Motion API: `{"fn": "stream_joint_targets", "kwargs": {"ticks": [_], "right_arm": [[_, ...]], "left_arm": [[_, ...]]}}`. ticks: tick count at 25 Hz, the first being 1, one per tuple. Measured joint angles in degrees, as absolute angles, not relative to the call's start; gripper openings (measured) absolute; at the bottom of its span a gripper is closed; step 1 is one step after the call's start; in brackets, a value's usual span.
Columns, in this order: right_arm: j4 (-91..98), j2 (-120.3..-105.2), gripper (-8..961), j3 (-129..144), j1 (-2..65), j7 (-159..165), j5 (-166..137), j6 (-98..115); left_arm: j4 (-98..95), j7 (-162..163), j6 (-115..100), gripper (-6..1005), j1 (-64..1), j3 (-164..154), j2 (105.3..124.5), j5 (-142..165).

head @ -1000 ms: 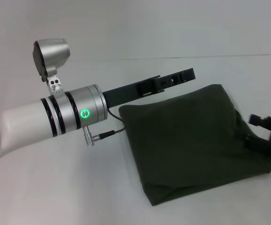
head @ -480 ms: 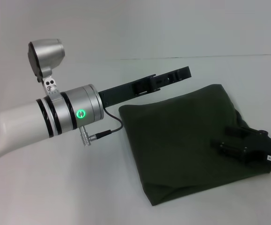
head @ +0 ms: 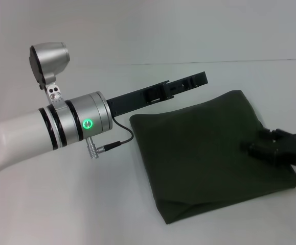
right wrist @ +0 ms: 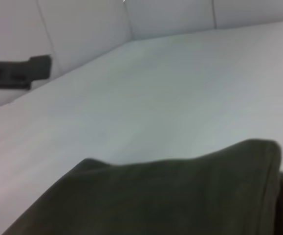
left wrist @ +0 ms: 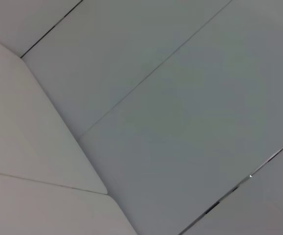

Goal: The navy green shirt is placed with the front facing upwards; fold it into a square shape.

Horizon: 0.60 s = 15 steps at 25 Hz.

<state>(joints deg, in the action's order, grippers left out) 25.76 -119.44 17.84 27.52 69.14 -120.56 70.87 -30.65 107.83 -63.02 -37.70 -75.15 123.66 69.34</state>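
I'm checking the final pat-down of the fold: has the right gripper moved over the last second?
Yes. The right gripper came in from the table's right side onto the folded olive green shirt.

Plenty of open white tabletop [head: 61, 204] in front and to the left of the folded dark olive-green cotton shirt [head: 204, 158]. What's in the way: the left arm's black gripper [head: 188, 84] hangs raised just beyond the shirt's far-left corner, and the right black gripper [head: 255, 148] sits over the shirt's right side.
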Motion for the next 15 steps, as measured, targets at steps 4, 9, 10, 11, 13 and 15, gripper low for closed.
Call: {"fn": "stream_joint_targets", "kwargs": {"ticks": [4,9,10,11,13,15], "right_arm": [[26.6,-119.26,793,17.8,27.5,69.4,-117.6,72.8],[27.8,-119.47,793,18.2,27.2,68.6,-114.7,78.2],[27.6,-119.47,793,18.4,27.7,68.6,-114.7,78.1],[27.4,-119.51,793,18.7,28.3,68.6,-114.9,77.4],[26.7,-119.60,793,19.7,29.4,68.8,-115.3,75.3],[25.4,-119.62,793,20.8,30.6,68.9,-115.4,72.3]], "left_arm": [[-30.6,107.7,-63.0,939,-37.7,-75.1,123.66,69.3],[-30.6,107.4,-63.0,939,-37.4,-75.1,123.58,69.3],[-30.6,107.4,-63.0,939,-37.4,-75.1,123.58,69.3],[-30.6,107.3,-62.9,939,-37.4,-75.1,123.57,69.3],[-30.6,107.3,-62.9,939,-37.4,-75.1,123.57,69.3],[-30.6,107.2,-62.9,939,-37.4,-75.1,123.57,69.3]]}}
